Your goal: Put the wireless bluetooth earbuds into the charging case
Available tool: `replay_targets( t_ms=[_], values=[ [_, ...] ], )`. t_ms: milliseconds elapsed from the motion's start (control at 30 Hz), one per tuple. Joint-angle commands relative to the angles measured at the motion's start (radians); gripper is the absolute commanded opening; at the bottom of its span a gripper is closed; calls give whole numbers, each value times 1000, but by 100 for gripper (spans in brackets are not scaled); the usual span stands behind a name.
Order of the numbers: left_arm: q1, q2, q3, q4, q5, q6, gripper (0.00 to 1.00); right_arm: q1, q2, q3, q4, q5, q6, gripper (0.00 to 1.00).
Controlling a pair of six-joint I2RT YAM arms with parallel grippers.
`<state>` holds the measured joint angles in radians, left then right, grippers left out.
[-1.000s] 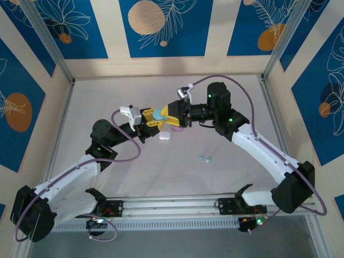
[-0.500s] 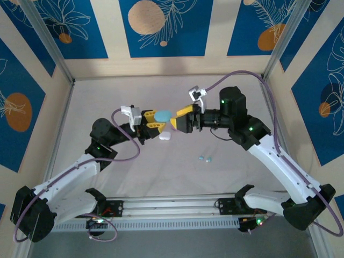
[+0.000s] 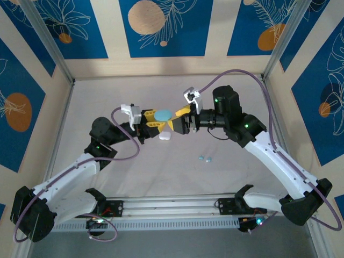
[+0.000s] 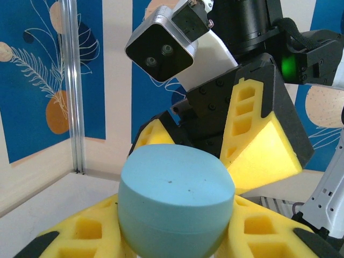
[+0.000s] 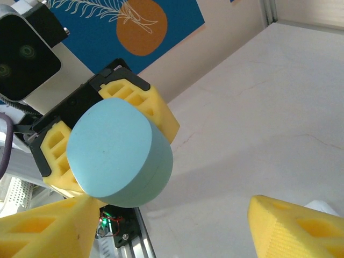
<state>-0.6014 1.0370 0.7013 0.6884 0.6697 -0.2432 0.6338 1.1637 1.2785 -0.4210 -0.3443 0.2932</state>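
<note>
Swinging back in after pulling clear a moment ago, the right gripper [image 3: 176,119] faces the blue case [image 3: 163,114], its yellow fingers spread wide and holding nothing. Two blue earbuds [image 3: 204,158] lie loose on the table [image 3: 107,97], well apart from the case, which the left gripper [image 3: 155,122] clamps aloft (lid apparently closed). A white case [image 3: 165,136] sits just below. Opening the lid looks to be the step in hand; next, the right fingers must catch the lid's edge without dislodging the case.
</note>
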Motion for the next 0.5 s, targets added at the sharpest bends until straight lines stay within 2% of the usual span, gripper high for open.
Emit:
replay_targets(
  t_ms=[0, 200, 467],
  values=[
    [-11, 3, 43, 30, 91, -20, 27, -12, 22, 43, 14, 91, 53, 73],
    [-10, 1, 40, 16, 93, -13, 27, -58, 28, 49, 55, 18, 134, 73],
    [-10, 4, 41, 17, 97, -16, 27, -76, 34, 59, 27, 39, 173, 73]
  ],
)
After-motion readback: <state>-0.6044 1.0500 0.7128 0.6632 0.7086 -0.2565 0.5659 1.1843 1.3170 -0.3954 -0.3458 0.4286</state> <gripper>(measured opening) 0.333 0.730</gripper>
